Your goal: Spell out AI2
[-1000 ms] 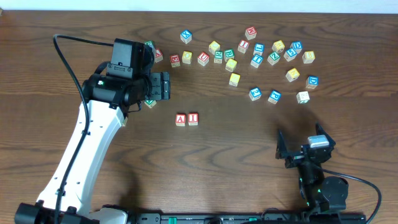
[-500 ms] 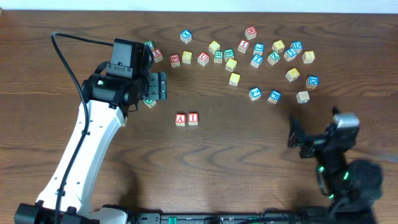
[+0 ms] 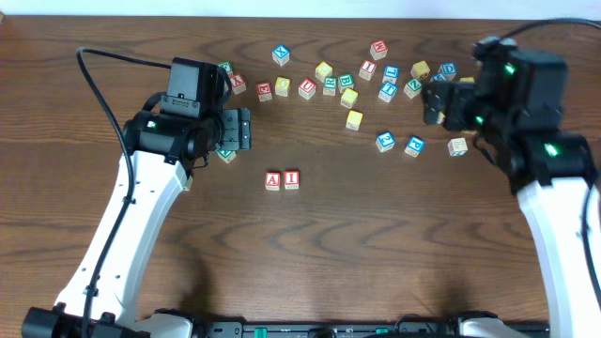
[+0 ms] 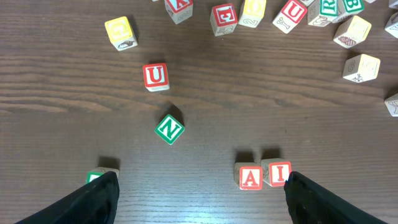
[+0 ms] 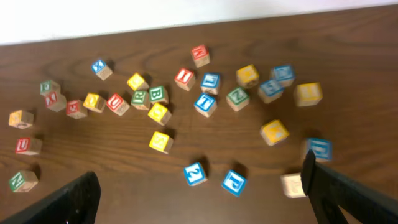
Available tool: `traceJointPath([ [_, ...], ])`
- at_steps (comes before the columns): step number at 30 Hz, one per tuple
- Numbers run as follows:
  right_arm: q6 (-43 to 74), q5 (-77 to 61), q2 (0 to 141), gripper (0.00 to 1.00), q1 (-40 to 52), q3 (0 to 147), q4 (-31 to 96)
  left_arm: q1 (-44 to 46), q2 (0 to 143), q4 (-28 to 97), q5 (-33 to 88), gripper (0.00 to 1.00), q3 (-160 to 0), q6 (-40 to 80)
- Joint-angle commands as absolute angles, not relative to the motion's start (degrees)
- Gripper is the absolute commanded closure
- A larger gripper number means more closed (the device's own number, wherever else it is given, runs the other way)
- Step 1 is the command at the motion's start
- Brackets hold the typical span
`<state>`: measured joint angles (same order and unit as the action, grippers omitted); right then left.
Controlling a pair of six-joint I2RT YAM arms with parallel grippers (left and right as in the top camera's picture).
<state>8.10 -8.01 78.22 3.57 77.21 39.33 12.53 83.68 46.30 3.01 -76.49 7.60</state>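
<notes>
step: A cube (image 3: 272, 179) and I cube (image 3: 291, 178) touching mid-table, third pending | 2 cube (image 3: 385, 141): 2 o'clock of I cube, well apart (loose cubes (image 3: 353, 119) nearby) | left gripper (image 3: 239, 130), right gripper (image 3: 437, 101): both released, empty | next: probably right grasps 2 cube, sets it at I cube's 3 o'clock

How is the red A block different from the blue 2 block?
The A cube has a white letter on a red face; the 2 cube has a white number on a blue face. The A cube sits right beside the I cube; the 2 cube touches no other cube. Both are small wooden cubes with pale sides.
</notes>
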Motion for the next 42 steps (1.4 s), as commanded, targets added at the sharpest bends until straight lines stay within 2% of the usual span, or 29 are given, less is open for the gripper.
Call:
traceJointPath([
  [1,8.8,-9.5,83.6,0.01,4.6,79.0,38.4,12.5,83.4,46.5,2.3,0.16,-77.8,7.1],
  [9,23.6,18.1,92.0,0.01,14.9,82.0,44.1,12.5,83.4,46.5,2.3,0.16,-77.8,7.1],
  [15,33.3,27.0,95.2,0.01,21.6,83.6,44.9,12.5,83.4,46.5,2.3,0.16,-77.8,7.1],
  [29,63.8,31.3,95.8,0.01,22.7,83.6,52.3,12.5,83.4,47.5,1.9,0.16,-77.7,7.1],
  [35,64.8,30.0,96.4,0.01,23.9,83.6,49.7,12.5,83.5,47.5,1.9,0.16,-77.7,7.1],
  [42,61.6,17.5,101.4,0.05,22.8,84.3,46.3,12.5,83.5,47.6,1.9,0.16,-77.7,7.1],
])
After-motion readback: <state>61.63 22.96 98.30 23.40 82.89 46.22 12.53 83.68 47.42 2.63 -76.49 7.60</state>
